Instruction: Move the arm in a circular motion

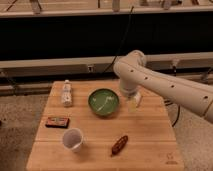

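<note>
Camera view: I hold the arm high so circling hits nothing. Its gripper hangs beside the bowl; I cannot tell its grip.

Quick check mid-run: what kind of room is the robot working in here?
Likely a lab or test bay, not a home: a lone wooden table on a speckled floor, dark benches behind, a cable hanging down. The arm holds its gripper beside the green bowl.

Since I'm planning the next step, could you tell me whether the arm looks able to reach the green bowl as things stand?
Probably yes: the arm holds its gripper close beside the green bowl, above the wooden table, and nothing stands between them.
</note>
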Action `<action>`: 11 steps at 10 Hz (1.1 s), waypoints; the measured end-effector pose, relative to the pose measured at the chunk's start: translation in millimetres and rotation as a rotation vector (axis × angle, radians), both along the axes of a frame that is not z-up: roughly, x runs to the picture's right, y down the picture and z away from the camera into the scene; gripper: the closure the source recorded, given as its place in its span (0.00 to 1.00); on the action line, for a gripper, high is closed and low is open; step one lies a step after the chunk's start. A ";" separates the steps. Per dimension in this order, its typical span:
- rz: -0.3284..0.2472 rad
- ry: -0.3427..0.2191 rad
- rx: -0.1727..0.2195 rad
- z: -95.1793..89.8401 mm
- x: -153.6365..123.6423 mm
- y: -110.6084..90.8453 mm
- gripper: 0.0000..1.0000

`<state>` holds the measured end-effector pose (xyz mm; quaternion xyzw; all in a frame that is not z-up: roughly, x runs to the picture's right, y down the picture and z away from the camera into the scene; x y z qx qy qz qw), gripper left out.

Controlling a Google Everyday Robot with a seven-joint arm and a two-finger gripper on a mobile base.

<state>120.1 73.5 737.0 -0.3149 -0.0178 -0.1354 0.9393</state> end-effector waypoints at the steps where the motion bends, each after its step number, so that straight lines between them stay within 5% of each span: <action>1: -0.003 -0.005 0.001 0.8 -1.8 -1.1 0.20; 11: -0.002 0.008 -0.022 4.0 16.5 5.5 0.20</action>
